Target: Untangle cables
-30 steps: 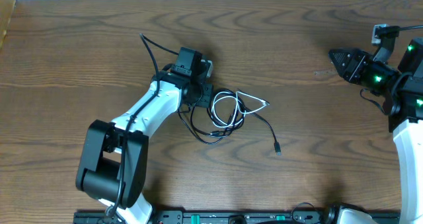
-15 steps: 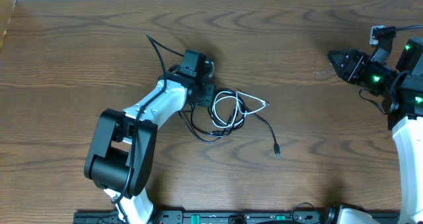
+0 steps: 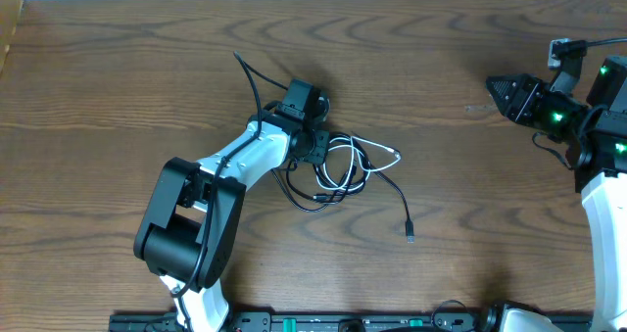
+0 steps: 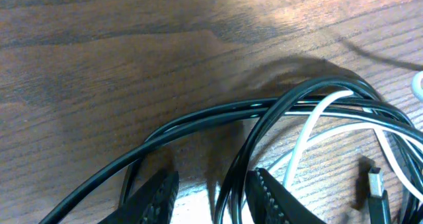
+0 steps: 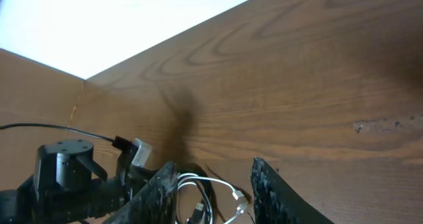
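Cables, one black and one white, are shown near the middle of the table, looped through each other in a small coil. The tail of the black cable, ending in its plug, is seen drawn clear of the coil toward the right. The white cable is only partly contained within the loops. The left gripper is set low at the coil's left edge, its jaws narrowly parted. A black strand is passed through the gap and, as far as can be judged, is not pinched. The right gripper is positioned well apart at the table's right side, jaws partly parted and empty. The untangling is judged barely begun: neither cord is yet separated.
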Tool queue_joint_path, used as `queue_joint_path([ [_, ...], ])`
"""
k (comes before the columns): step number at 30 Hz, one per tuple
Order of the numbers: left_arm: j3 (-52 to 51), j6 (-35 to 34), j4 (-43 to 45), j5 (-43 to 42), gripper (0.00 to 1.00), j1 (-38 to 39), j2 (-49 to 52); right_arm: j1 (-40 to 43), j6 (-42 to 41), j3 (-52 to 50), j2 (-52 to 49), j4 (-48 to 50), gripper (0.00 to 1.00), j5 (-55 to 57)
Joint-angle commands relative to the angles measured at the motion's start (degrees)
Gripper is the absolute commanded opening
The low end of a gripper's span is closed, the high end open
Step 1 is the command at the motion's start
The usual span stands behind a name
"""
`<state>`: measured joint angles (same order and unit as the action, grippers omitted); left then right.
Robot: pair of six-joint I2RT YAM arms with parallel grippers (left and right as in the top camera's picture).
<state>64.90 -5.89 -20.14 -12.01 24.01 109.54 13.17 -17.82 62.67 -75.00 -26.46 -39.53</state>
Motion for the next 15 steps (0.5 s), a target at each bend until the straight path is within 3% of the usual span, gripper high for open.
queue_joint_path([
  [1, 0.44, -0.59, -0.17, 0.02, 0.38, 0.31, 0.74, -0.15, 1.2, 0.52, -0.15, -0.17, 0.33, 0.22],
  [6, 0.15, -0.61, 0.85, 2.29, 0.38, 3.32, 2.27, -0.15, 1.2, 0.52, -0.24, -0.2, 0.33, 0.26],
  [7, 0.15, -0.57, 1.22, 2.73, 0.35, 3.89, 2.51, -0.15, 1.2, 0.52, -0.24, -0.24, 0.33, 0.26],
  [11, 0.15, -0.57, 1.9, 4.15, 0.08, 4.81, 2.58, -0.15, 1.2, 0.52, -0.28, -0.39, 0.32, 0.26],
  [15, 0.76, -0.63, 0.9, 4.11, 0.07, 4.83, -0.55, -0.22, 1.18, 0.52, -0.28, -0.63, 0.33, 0.2],
])
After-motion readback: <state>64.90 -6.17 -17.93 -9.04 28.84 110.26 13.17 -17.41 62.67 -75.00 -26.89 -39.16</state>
